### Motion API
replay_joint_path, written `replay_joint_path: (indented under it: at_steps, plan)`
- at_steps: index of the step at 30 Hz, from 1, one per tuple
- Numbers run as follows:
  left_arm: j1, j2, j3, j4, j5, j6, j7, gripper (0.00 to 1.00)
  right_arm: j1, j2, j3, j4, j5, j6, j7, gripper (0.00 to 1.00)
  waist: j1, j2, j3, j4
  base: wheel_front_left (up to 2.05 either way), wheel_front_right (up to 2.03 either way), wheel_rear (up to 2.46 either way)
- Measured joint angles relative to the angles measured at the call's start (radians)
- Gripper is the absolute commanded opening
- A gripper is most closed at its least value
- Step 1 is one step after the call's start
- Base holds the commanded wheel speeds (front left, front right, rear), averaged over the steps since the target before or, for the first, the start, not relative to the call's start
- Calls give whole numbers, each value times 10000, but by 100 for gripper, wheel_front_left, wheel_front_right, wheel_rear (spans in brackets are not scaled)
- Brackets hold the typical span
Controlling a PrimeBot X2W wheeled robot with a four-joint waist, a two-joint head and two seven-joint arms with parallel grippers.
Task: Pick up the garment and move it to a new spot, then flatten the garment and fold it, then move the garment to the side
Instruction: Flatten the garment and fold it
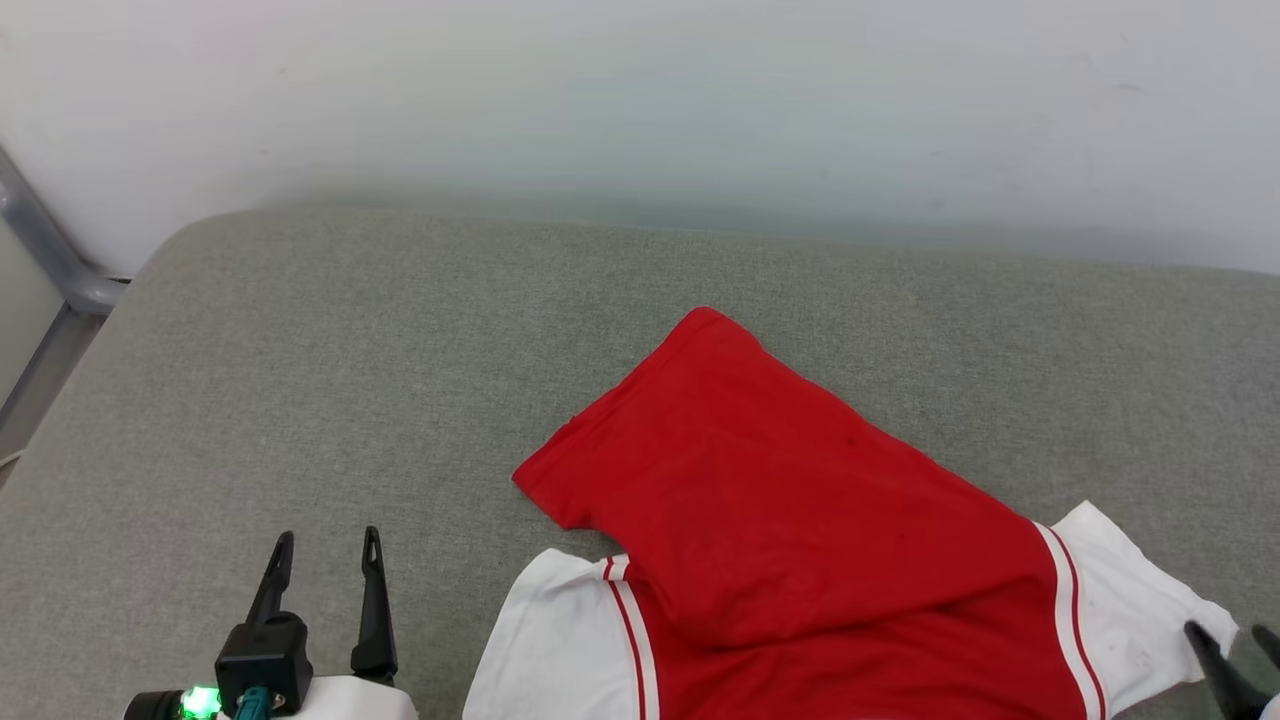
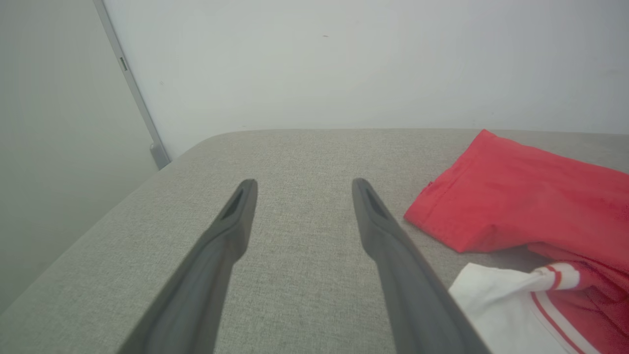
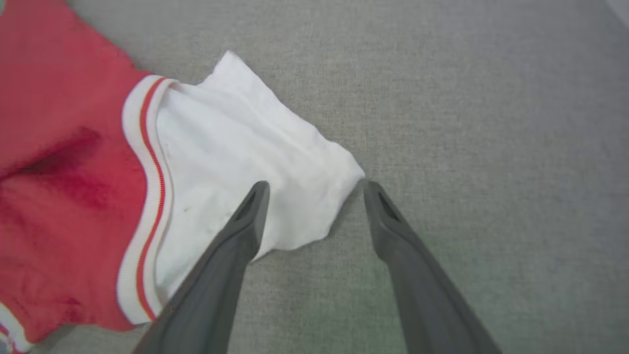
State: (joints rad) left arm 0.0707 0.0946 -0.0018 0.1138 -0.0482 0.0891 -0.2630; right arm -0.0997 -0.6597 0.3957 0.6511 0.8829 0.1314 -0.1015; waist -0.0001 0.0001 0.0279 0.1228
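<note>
The garment [image 1: 790,520], red with white sleeves and striped trim, lies on the grey cushioned surface [image 1: 400,350], its lower part folded back over itself toward the far side. My right gripper [image 3: 316,186] is open, its jaws straddling the outer edge of the white sleeve [image 3: 255,147] without holding it; its dark fingertips [image 1: 1200,640] show at the lower right of the head view. My left gripper [image 1: 328,545] stands open over bare surface to the left of the garment, which appears at the right in the left wrist view [image 2: 530,206]. Nothing lies between the left gripper's [image 2: 302,184] fingers.
A pale wall [image 1: 640,100] runs behind the surface. A grey metal post [image 1: 50,250] stands at the far left corner. The surface's rounded left edge [image 2: 123,201] drops off beside my left gripper.
</note>
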Motion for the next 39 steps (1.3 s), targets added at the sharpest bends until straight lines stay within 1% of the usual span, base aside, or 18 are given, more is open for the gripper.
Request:
replay_joint_path:
  at_steps: [2, 5, 8, 13, 16, 19, 22, 24, 26, 28, 32, 36, 39]
  plan:
    - [-15, 38, 13, -31, -2, -56, 0, 100, -30, 173, -512, -130, -568, 0, -579, 100, 0, 0, -65, -63, 0, 0, 0]
    - [-118, 144, -2, -121, 0, -184, 0, 100, -41, 541, -1475, -477, -1480, 0, -1174, 100, 0, 0, -156, -151, 0, 0, 0]
    - [-259, 251, -46, -163, 0, -345, 0, 100, -13, 1078, -2533, -1154, -2617, -2, -1446, 100, 0, 0, -205, -220, 0, 0, 0]
    - [-820, 573, -219, -180, -90, -915, 0, 100, 512, 2403, -3973, -2982, -4328, -2, -1546, 100, 1, 0, -206, -262, 0, 0, 0]
    - [-1259, 869, -362, -127, -153, -1325, 153, 100, 1011, 3193, -4477, -4038, -5081, -2, -1360, 100, 1, 0, -192, -244, 0, 0, 0]
    - [-1844, 1202, -608, -174, -313, -1722, 746, 100, 1424, 3768, -4786, -4951, -5664, -2, -943, 100, 1, 0, -165, -214, 0, 0, 0]
    - [-2348, 1620, -1001, -397, -708, -2042, 1766, 100, 1702, 4117, -4974, -5645, -6078, 0, -537, 100, 0, 0, -133, -179, 0, 0, 0]
    - [-2716, 1916, -1384, -514, -1202, -2125, 2591, 100, 1838, 4288, -5055, -5990, -6230, 0, -314, 100, 1, 0, -95, -165, 0, 0, 0]
    - [-3085, 2259, -1866, -673, -1847, -2165, 3613, 100, 1925, 4422, -5122, -6243, -6330, -2, -140, 100, 0, 0, -54, -155, 0, 0, 0]
    - [-3417, 2677, -2569, -909, -2742, -2171, 4700, 100, 1996, 4500, -5158, -6454, -6416, 0, -10, 100, 0, 0, 3, -157, 0, 0, 0]
    - [-4010, 3664, -3758, -1206, -4203, -2180, 6857, 100, 2011, 4627, -5145, -6704, -6543, 0, 159, 100, 1, 0, 144, -211, 0, 0, 0]
    - [-4451, 4320, -4700, -1379, -5313, -2180, 8418, 100, 1968, 4696, -5089, -6821, -6642, 0, 245, 100, 1, 0, 292, -350, 0, 0, 0]
    - [-4665, 4686, -5402, -1325, -5856, -2180, 9279, 100, 1898, 4700, -5066, -6853, -6667, 0, 293, 100, 1, 0, 430, -476, 0, 0, 0]
